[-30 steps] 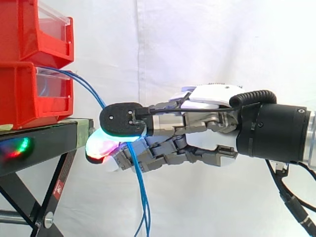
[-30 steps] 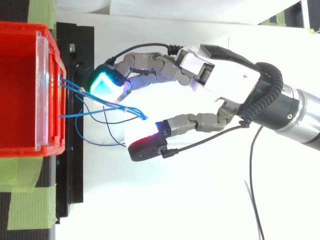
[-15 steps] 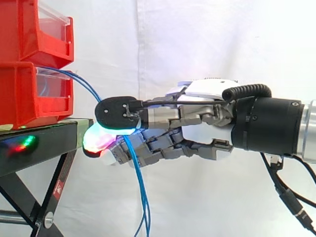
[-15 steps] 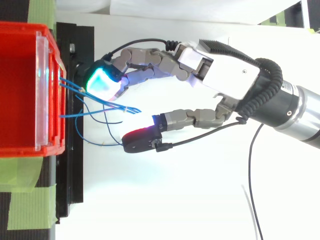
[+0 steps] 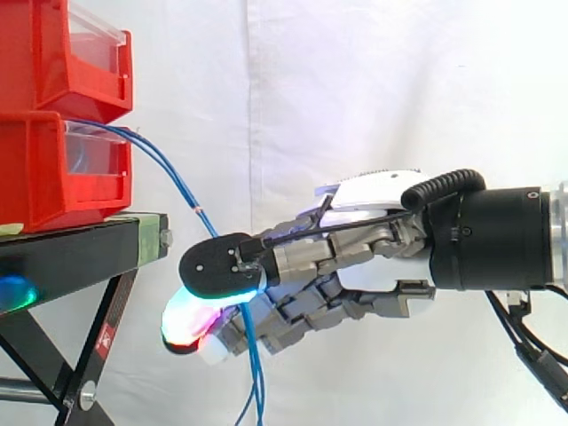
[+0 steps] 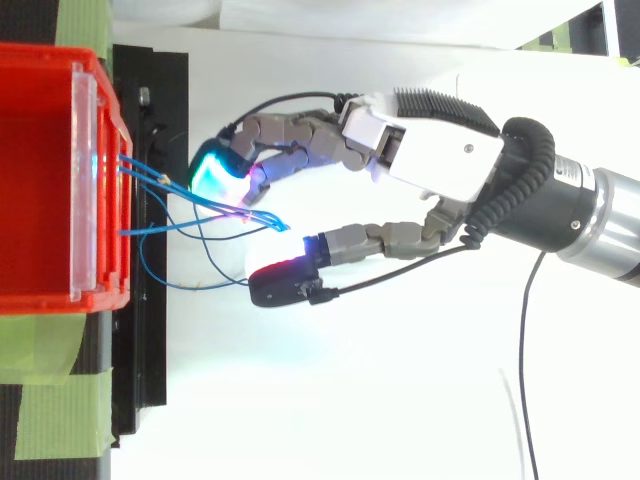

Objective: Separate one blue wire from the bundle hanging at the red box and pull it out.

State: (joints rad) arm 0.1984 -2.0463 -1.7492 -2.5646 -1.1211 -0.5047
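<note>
This is a robotics lab, set up as a test rig. A white curtain [image 5: 355, 89] hangs as a plain backdrop; red plastic storage bins [image 5: 44, 169] are stacked at the edge of a black metal stand [image 5: 80, 253] with braced legs; strips of green tape [image 6: 50, 425] are stuck at the stand's corners; and a thick black industrial arm [image 5: 497, 240] comes in from the side carrying a many-jointed robot hand [image 5: 382, 188]

bins [image 5: 35, 169] on stand [image 5: 80, 253], hand [image 5: 382, 191] at wires [image 5: 158, 160]
</note>
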